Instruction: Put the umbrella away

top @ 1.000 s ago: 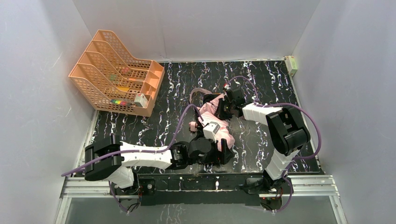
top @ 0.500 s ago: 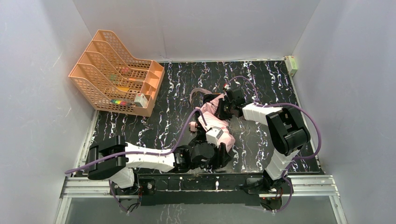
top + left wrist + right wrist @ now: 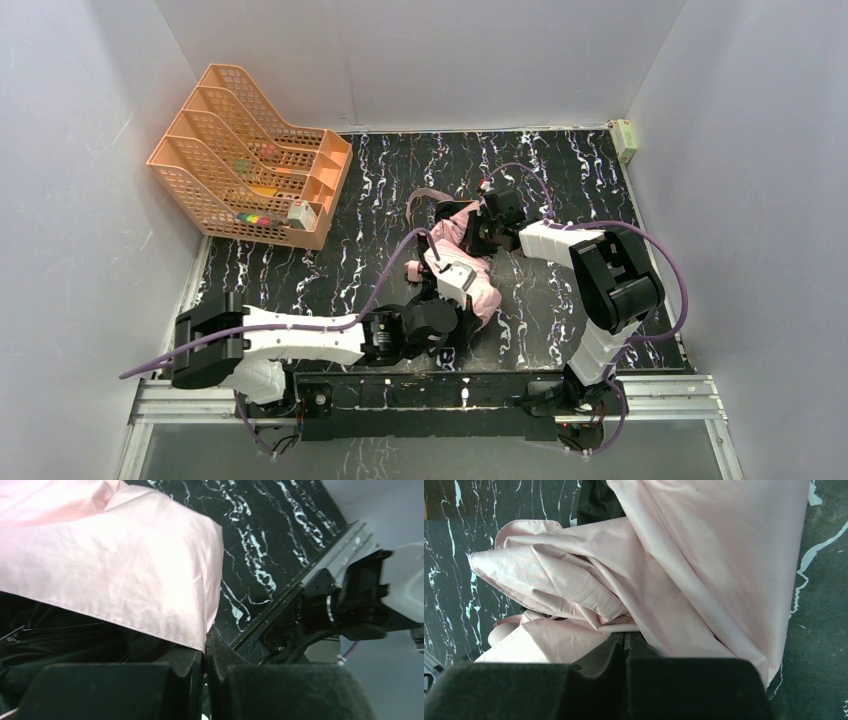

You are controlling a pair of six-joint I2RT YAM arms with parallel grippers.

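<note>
The umbrella (image 3: 484,291) lies collapsed mid-table, a crumpled heap of pale pink fabric with black underneath. Its small pale handle (image 3: 412,270) pokes out on the left. My left gripper (image 3: 467,319) is at the heap's near edge. In the left wrist view this left gripper (image 3: 205,648) is shut, with a corner of the pink hem (image 3: 200,639) pinched at the tips. My right gripper (image 3: 478,235) is at the far end of the heap. Seen from the wrist, the right gripper (image 3: 625,636) is shut among pink folds (image 3: 684,580) that run into its tips.
An orange mesh file rack (image 3: 245,160) stands at the back left with a small box (image 3: 300,213) at its front. A small green-white item (image 3: 626,138) sits in the far right corner. The metal rail (image 3: 450,392) runs along the near edge.
The left gripper's jaws have gone from open to shut on the fabric's hem, and its wrist has shifted a little. The right arm has not moved.
</note>
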